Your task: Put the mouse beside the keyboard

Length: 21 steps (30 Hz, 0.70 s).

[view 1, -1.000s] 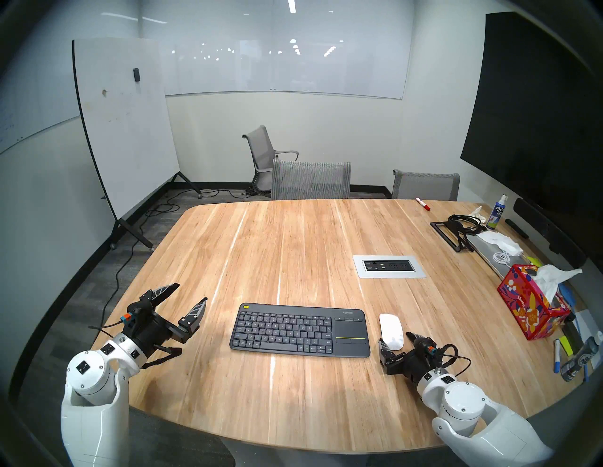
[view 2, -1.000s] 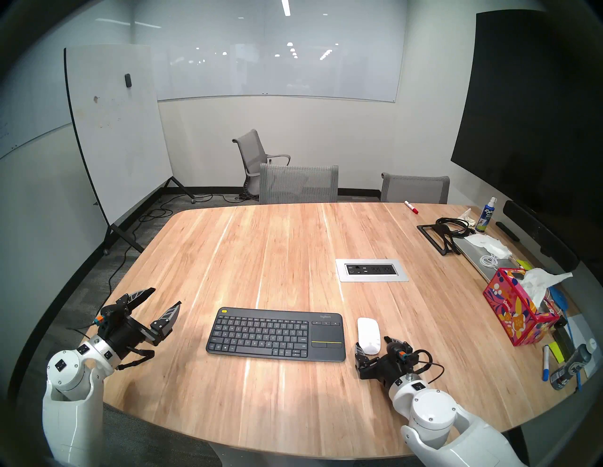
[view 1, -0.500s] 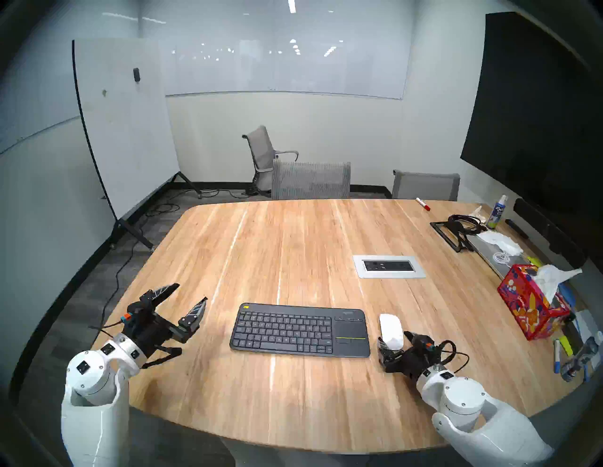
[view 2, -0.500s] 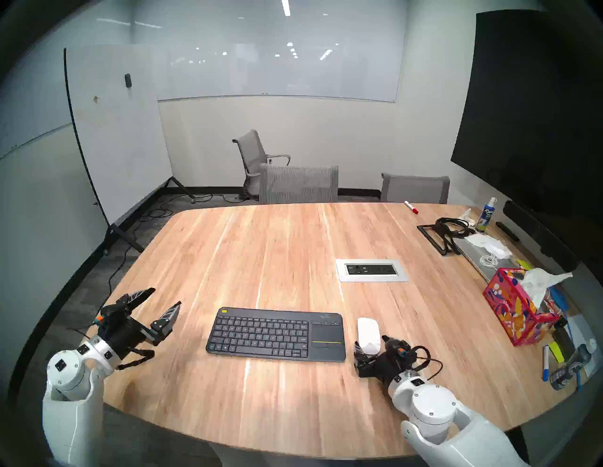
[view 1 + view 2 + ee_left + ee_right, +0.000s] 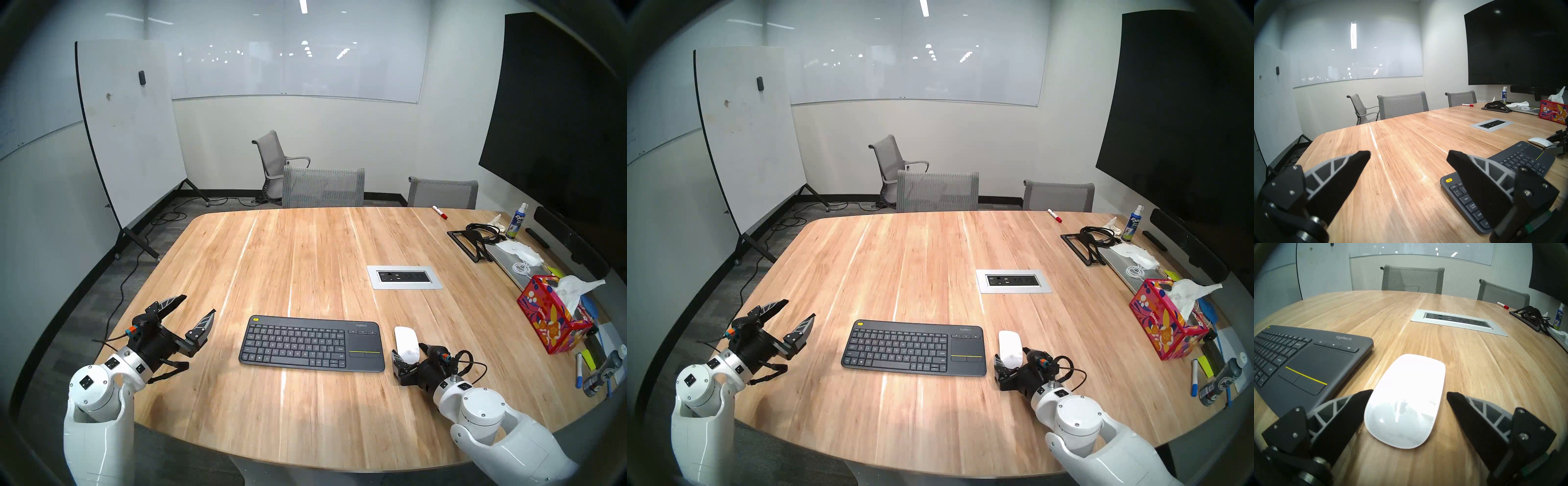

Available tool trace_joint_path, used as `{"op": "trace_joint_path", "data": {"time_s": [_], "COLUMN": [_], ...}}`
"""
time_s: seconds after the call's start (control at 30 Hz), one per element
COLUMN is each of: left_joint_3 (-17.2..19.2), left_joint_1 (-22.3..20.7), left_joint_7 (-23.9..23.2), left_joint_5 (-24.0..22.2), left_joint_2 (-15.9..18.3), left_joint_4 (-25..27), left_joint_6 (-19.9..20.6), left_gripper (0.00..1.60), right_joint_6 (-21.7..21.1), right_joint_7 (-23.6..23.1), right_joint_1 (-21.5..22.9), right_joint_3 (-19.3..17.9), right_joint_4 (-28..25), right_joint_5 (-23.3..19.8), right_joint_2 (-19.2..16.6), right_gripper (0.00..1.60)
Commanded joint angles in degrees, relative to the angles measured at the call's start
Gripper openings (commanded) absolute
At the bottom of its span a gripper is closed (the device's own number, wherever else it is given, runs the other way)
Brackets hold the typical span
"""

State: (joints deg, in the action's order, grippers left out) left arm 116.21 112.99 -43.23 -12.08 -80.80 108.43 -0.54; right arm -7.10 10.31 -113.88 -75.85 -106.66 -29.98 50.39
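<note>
I see a glossy, smooth white plastic mouse (image 5: 1405,400) beside a matt dark grey plastic keyboard (image 5: 1305,358) on a smooth, lightly sheened wood-grain table (image 5: 1474,370).

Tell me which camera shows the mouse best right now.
The right wrist view: the mouse fills the middle of the frame, lying on the table between the open right gripper fingers, beside the keyboard. Both head views show it small, partly behind the gripper. The left wrist view shows only a distant sliver.
</note>
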Motion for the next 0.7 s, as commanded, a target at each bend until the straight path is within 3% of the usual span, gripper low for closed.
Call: {"op": "trace_joint_path", "data": {"time_s": [0.0,0.67], "left_joint_3": [-0.1,-0.1], "left_joint_1": [0.0,0.0], "left_joint_7": [0.0,0.0], "left_joint_5": [0.1,0.1], "left_joint_2": [-0.1,-0.1], "left_joint_4": [0.9,0.9], "left_joint_6": [0.0,0.0], "left_gripper": [1.6,1.6], "right_joint_6": [0.0,-0.9], "right_joint_7": [1.3,3.0], "right_joint_1": [1.1,2.3], "right_joint_3": [0.1,-0.8], "right_joint_4": [1.0,2.8], "right_joint_5": [0.4,1.9], "right_joint_2": [1.2,2.6], "right_gripper": [1.6,1.6]}}
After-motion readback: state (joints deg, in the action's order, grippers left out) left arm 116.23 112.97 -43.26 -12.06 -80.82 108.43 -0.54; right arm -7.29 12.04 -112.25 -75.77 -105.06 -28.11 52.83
